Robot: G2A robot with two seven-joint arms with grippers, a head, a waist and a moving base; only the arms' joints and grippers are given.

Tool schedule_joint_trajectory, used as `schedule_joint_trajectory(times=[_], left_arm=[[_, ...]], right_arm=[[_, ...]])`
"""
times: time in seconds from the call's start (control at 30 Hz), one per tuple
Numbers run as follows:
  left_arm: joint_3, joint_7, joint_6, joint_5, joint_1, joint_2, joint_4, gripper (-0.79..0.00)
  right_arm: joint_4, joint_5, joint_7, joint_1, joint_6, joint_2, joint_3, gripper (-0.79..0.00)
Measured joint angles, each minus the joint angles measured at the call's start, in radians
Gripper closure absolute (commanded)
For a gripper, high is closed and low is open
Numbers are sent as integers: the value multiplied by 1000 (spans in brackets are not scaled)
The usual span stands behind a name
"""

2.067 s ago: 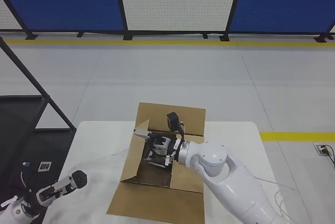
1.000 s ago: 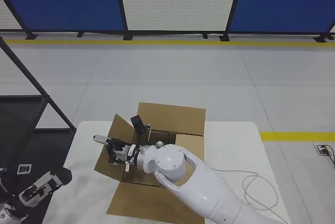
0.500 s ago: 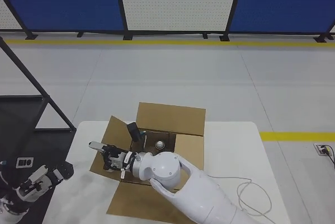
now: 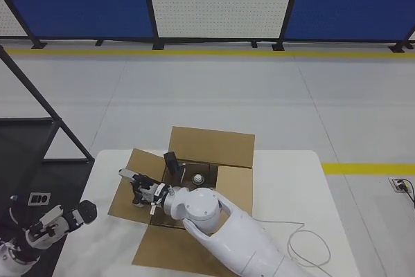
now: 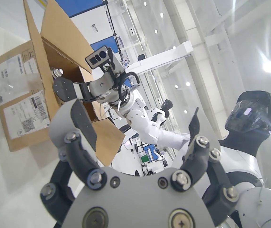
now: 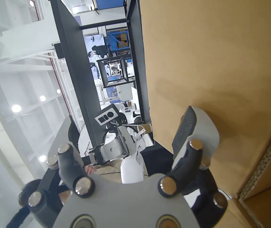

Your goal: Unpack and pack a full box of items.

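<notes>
Box: open, flaps spread, mid-bench. Right gripper: we log it wide open, empty, by the flap facing the bench's left edge. Left gripper: wide open, empty, at that left edge.

- The left hand was raised at the robot's left side, its fingers spread wide.
- The right hand reached across toward the left, its fingers parted.

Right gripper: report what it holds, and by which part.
Nothing is held. The right gripper is open beside the box flap, with nothing clamped between its fingers.
</notes>
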Motion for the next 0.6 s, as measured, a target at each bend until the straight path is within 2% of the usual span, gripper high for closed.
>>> schedule_joint_trajectory(times=[0.27,0.6], left_arm=[[60,47,27,56,-43,-6,30,-785],[120,106,29,141,-82,-12,60,-785]], right_arm=[[11,-22,-23,-18,-11,-11,37,-785],[-76,-98,-1,-89,-25,14,120,-785]])
